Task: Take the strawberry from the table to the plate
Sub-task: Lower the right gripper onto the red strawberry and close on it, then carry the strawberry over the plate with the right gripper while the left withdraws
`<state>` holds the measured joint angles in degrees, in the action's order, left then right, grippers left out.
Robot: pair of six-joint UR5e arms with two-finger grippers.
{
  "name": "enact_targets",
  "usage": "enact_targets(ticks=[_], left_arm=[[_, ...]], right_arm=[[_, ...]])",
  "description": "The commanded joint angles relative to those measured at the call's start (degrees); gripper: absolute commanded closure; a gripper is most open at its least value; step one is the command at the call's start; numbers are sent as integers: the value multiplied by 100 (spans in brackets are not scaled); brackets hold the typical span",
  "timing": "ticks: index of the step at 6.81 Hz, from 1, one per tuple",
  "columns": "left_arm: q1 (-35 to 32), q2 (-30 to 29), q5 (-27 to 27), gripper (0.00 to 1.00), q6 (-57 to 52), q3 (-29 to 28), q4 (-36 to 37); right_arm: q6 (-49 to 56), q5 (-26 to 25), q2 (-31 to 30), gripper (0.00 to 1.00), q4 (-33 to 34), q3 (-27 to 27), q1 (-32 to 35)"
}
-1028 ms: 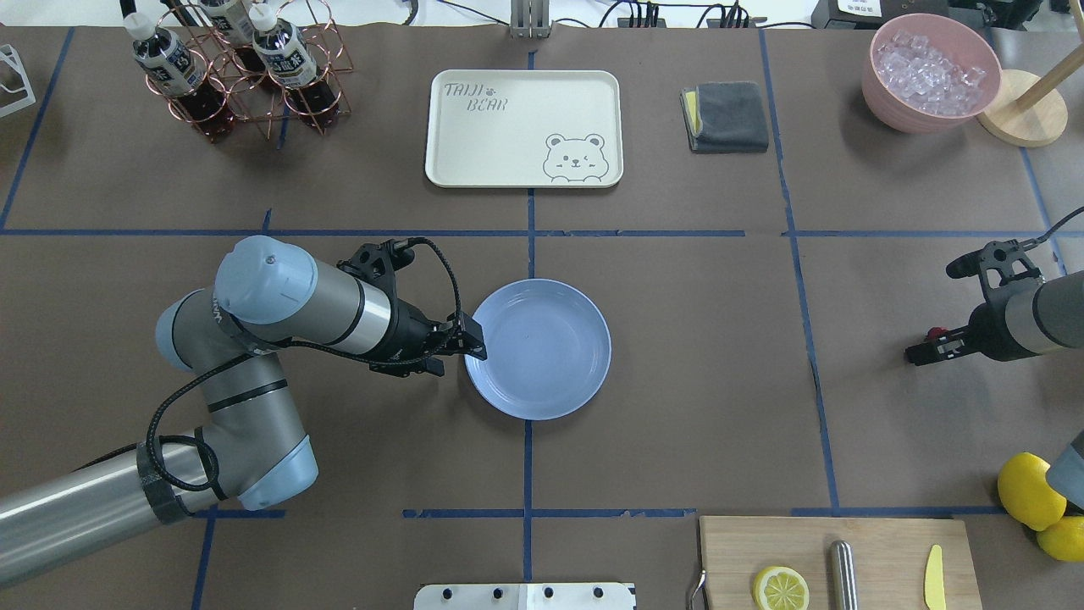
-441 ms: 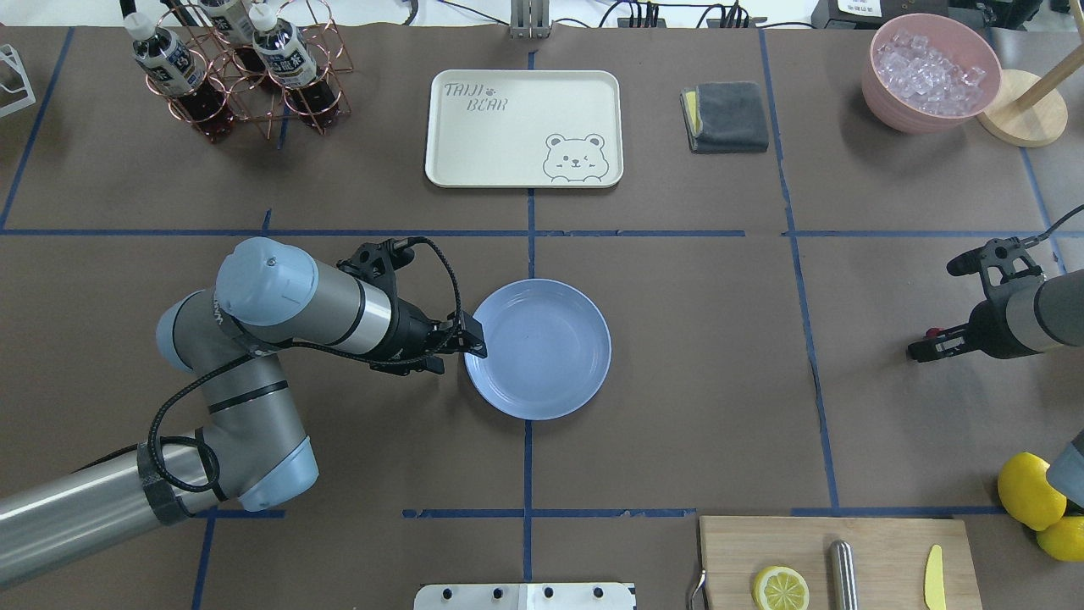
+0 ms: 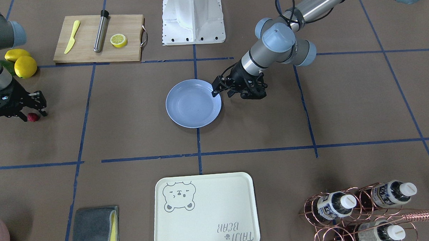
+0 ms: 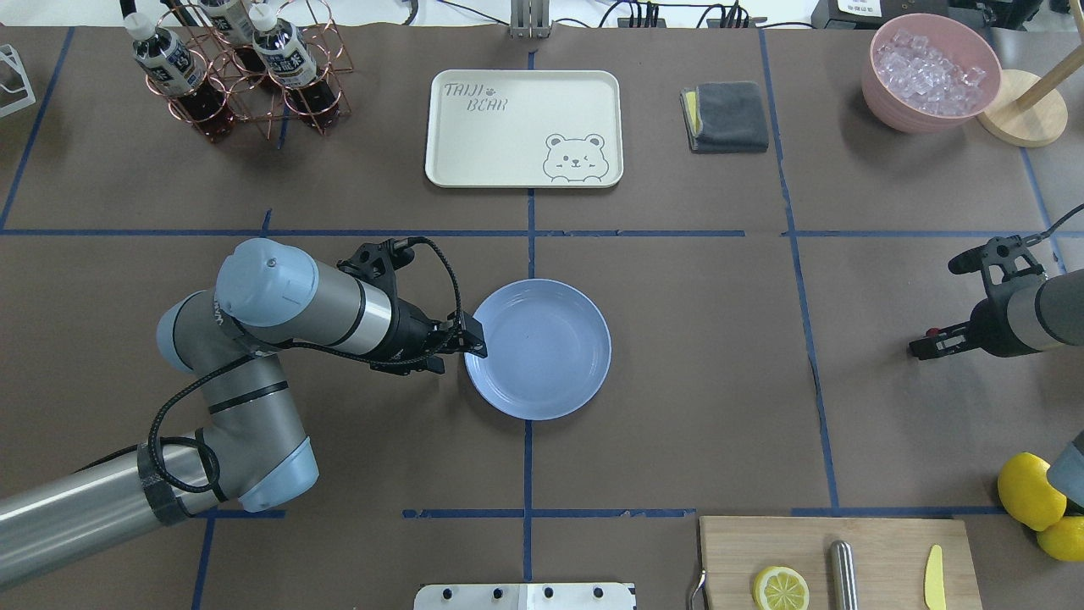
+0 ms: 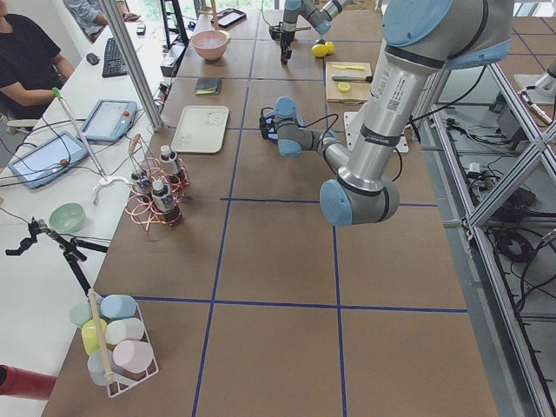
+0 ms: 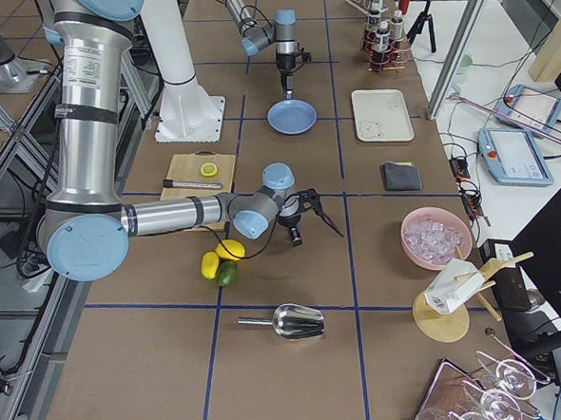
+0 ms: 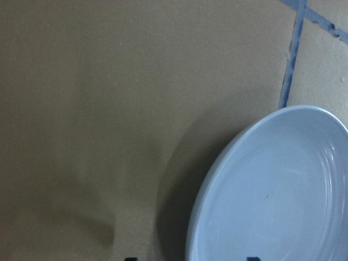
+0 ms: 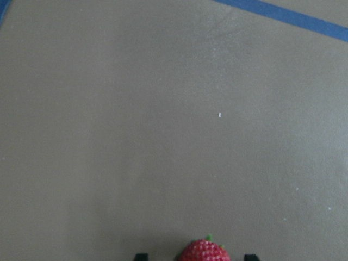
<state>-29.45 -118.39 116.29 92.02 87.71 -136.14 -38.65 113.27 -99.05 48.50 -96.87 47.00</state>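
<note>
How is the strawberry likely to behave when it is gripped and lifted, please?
The strawberry looks small and roundish, so it may roll on the flat table if nudged off-centre. Its bumpy skin probably gives the right pincer some grip. Being far smaller than the lemons, it is likely very light.

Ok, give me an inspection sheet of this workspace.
Surface: table covered in brown paper, blue tape lines.
Job's things: strawberry on the table at the robot's right; plate central, empty.
Clutter: tray, grey cloth, ice bowl, bottle rack, cutting board, lemons.
Grippers: left gripper open, straddling the plate's rim; right gripper open, around the strawberry.
Cables: black cable looped over left wrist.
Surroundings: person seated at side desk.
</note>
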Motion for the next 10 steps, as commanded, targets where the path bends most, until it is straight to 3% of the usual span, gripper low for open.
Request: enact_targets(ticks=[1,2,3,4,5,8,10], left_arm=[[0,0,-1,26,0,0,0],[0,0,-1,26,0,9,0],[0,0,-1,25,0,9,0],[0,0,-1,25,9,9,0],[0,0,-1,25,9,0,0],[0,-9,-1,25,9,105,0],[-26,35,-10,25,9,289,18]], right_arm=[[7,-103,-18,33,-25,-7,2],[-2,-130,-35,37,-25,-7,2],[7,-130,-44,50,-33,-33,2],[-2,-130,-44,70,-33,-42,2],[-2,-130,-44,97,-25,-86,2],[-411,-86,43,100,255,-839,-68],[-2066,-94,882,100,318,-1009,-767]])
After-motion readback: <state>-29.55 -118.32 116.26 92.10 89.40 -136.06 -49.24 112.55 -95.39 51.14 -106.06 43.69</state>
